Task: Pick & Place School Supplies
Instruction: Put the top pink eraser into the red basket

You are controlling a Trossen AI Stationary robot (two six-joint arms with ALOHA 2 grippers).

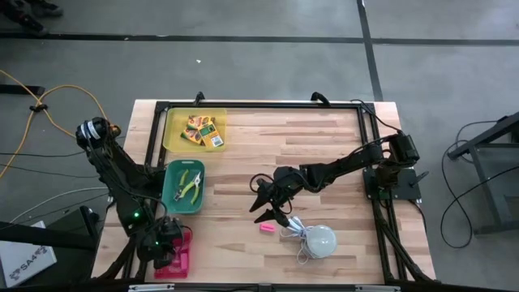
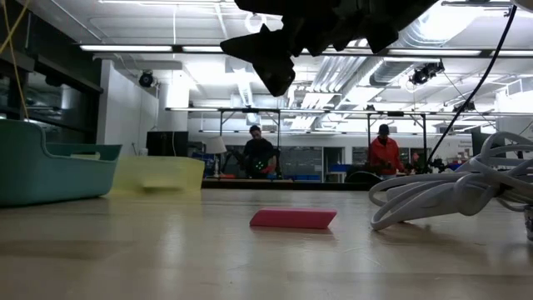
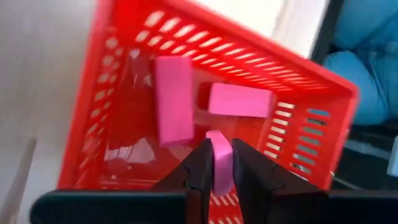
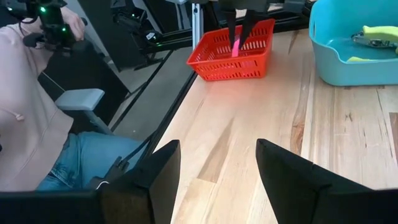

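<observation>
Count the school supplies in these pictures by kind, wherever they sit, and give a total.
Pink erasers: 4 (two lying in the red basket, one held by the left end effector, one on the table)
Yellow-and-green boxes: 3, in the yellow tray
Lime-handled scissors-like tools: 2, in the teal bin
Total: 9

Bare wood around pink eraser [image 1: 265, 228] except on one side: white dome [image 1: 319, 240] and coiled cord [image 2: 441, 193] crowd it. Right gripper [image 1: 266, 204] hangs above, fingers spread.
</observation>
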